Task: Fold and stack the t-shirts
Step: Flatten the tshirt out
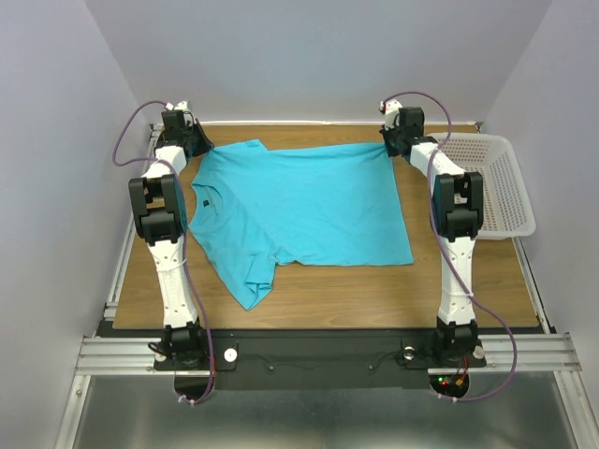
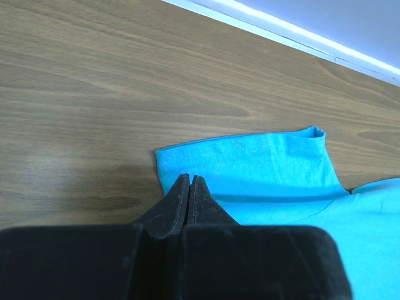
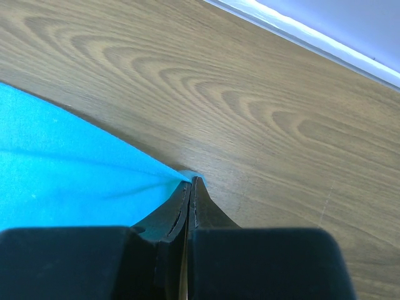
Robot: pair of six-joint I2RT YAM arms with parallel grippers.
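The turquoise t-shirt point(image 1: 299, 201) lies spread on the wooden table point(image 1: 374, 290), with its neck and dark label point(image 1: 203, 203) to the left and one sleeve pointing to the near edge. My left gripper point(image 1: 204, 150) is at the far left corner of the shirt. In the left wrist view its jaws point(image 2: 189, 177) are shut on the cloth by the far sleeve point(image 2: 269, 162). My right gripper point(image 1: 387, 150) is at the far right hem corner. In the right wrist view it point(image 3: 192, 180) is shut on that corner, and the cloth point(image 3: 62, 162) runs taut from it.
A white mesh basket point(image 1: 496, 182) stands at the right edge of the table, just right of the right arm. A white wall strip point(image 2: 300, 37) runs along the far table edge, close beyond both grippers. Bare wood shows along the near edge.
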